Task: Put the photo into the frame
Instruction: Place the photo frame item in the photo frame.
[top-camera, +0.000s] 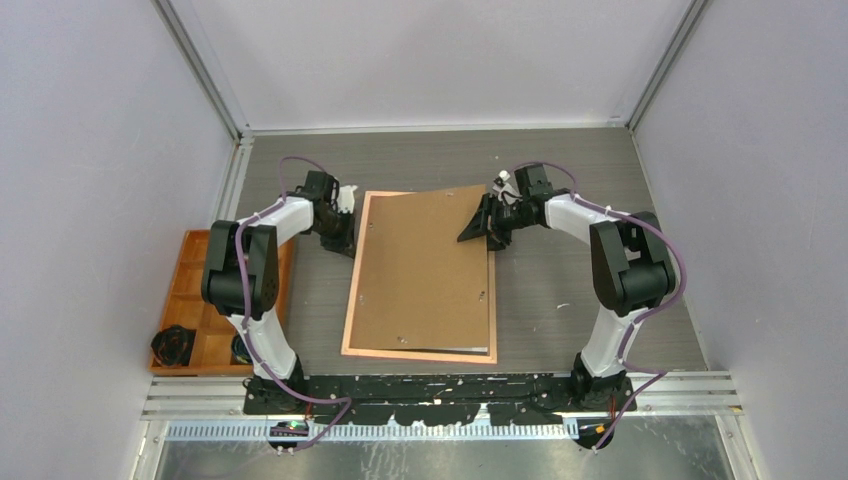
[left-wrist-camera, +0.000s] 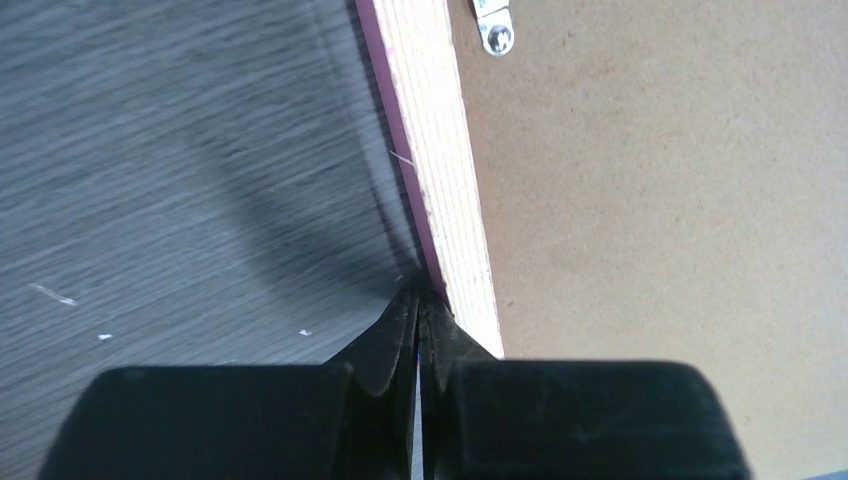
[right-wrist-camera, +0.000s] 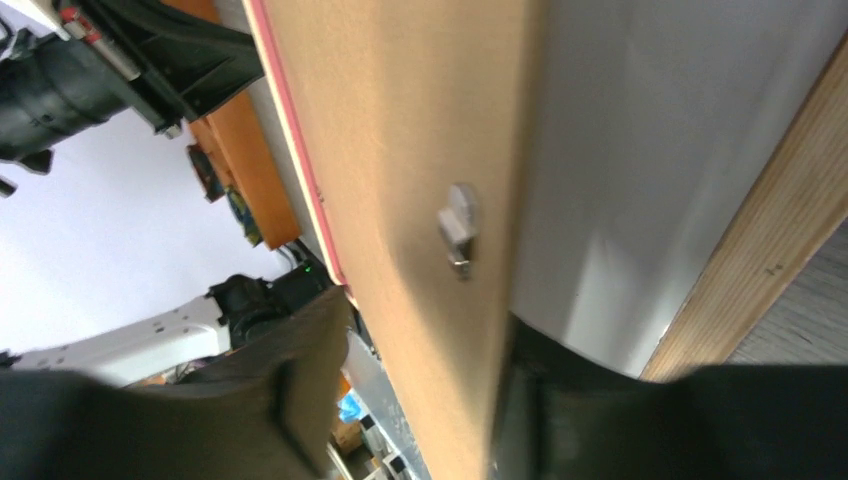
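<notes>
The frame (top-camera: 352, 290) lies face down on the table, its pink border showing around a brown backing board (top-camera: 425, 270). In the left wrist view, my left gripper (left-wrist-camera: 420, 295) is shut, its tips touching the frame's (left-wrist-camera: 450, 200) pink outer edge near the far left corner. The right gripper (top-camera: 480, 225) is at the far right corner, where the board sits tilted up. Seen from the right wrist, its (right-wrist-camera: 425, 330) jaws stand open with the board's (right-wrist-camera: 400, 150) edge between them. Beneath the board shows a white surface, apparently the photo's (right-wrist-camera: 640, 150) back. The printed side is hidden.
An orange compartment tray (top-camera: 195, 290) sits at the left table edge with dark items (top-camera: 175, 345) in its near cells. Metal turn clips (right-wrist-camera: 458, 225) are fixed on the backing board. Walls close in on both sides and at the back.
</notes>
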